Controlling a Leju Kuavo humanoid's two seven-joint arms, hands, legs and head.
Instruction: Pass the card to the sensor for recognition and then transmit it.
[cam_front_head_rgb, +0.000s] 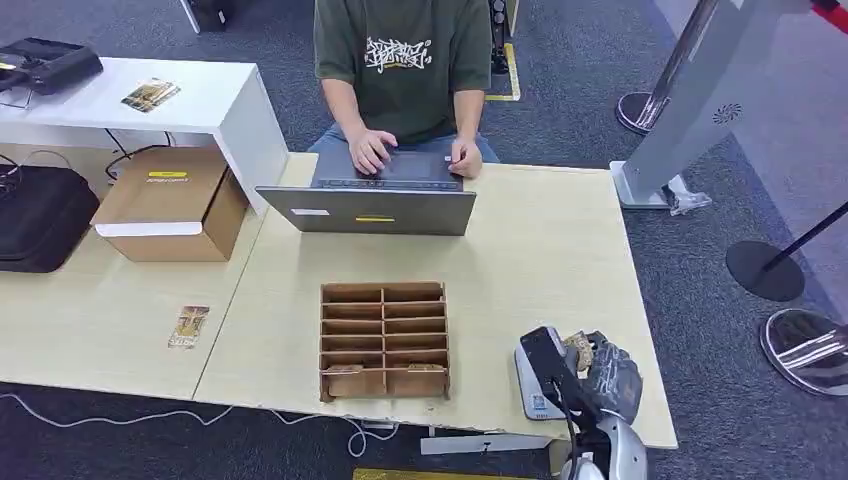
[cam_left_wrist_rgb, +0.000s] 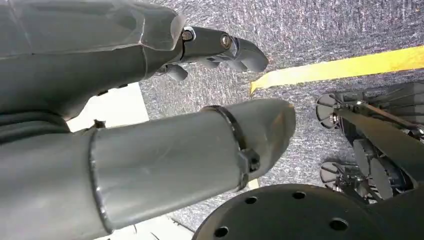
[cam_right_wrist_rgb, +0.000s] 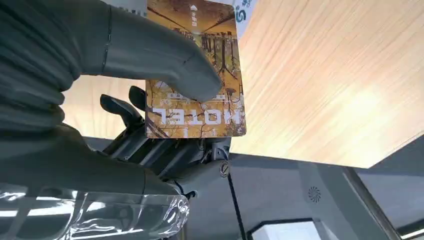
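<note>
Right hand (cam_front_head_rgb: 603, 372) at the table's (cam_front_head_rgb: 560, 250) near right corner, thumb and fingers clamped on the card (cam_right_wrist_rgb: 195, 75). Head view: card largely hidden by the hand, sensor (cam_front_head_rgb: 535, 385) partly covered beneath it. Right wrist view reads "HOTEL" on the card. Wooden organizer (cam_front_head_rgb: 384, 340) near the front edge; contents hard to make out. Left hand (cam_left_wrist_rgb: 150, 125) hangs over carpet, fingers apart, holding nothing.

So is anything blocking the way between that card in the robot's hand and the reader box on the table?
Nothing visible does. The right hand holds the card right beside the sensor at the table's near corner.
</note>
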